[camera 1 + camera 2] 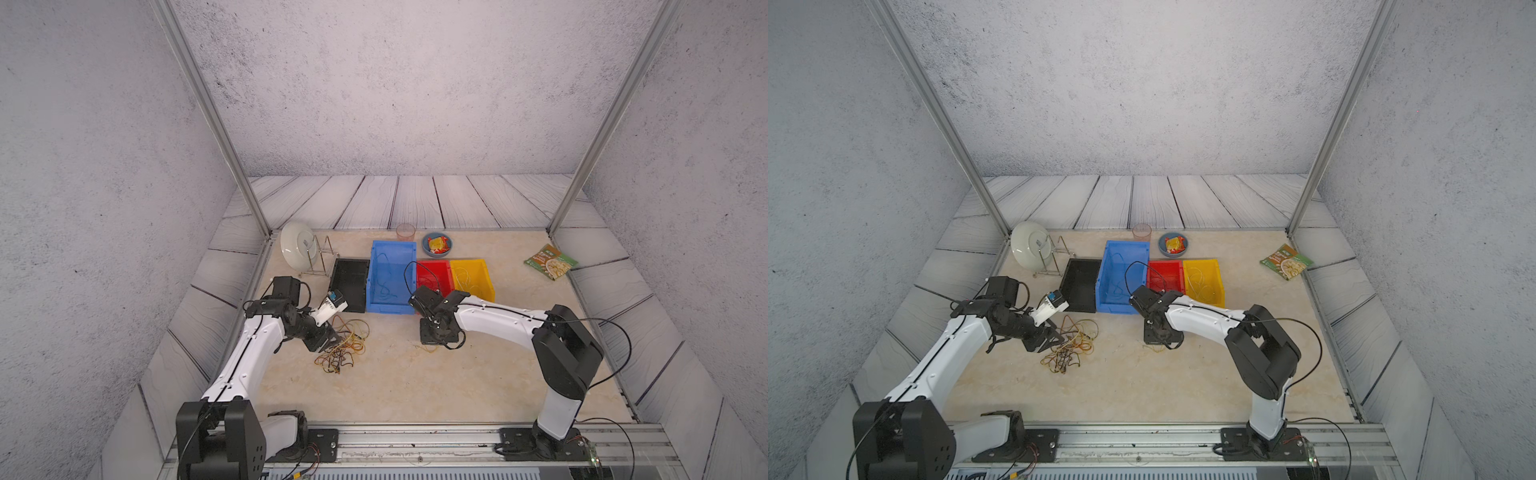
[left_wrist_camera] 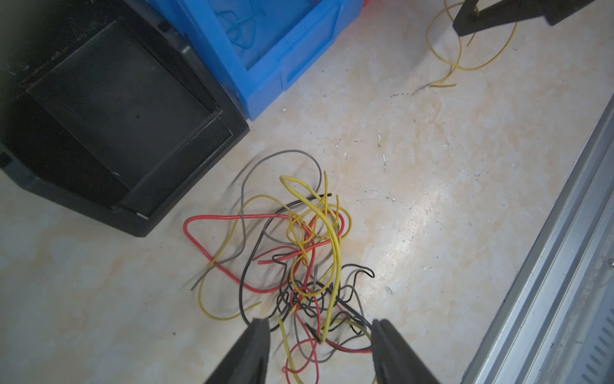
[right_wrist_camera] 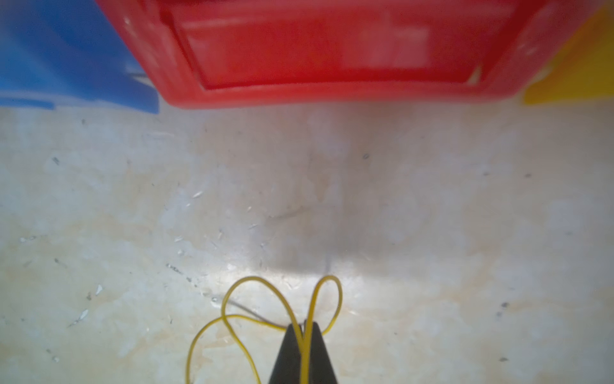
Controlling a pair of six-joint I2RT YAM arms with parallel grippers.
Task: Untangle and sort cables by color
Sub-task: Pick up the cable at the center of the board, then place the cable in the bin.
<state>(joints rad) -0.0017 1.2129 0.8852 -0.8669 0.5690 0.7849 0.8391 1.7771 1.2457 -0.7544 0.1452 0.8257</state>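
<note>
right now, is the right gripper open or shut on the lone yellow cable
Shut on it: in the right wrist view the right gripper has its fingertips together, with the yellow cable pinched between them and looping out ahead.

In the right wrist view the red bin (image 3: 299, 93) is blurred and cropped at the edge, and the yellow cable (image 3: 252, 278) pinched in the right hand (image 3: 304, 327) runs out of frame.
</note>
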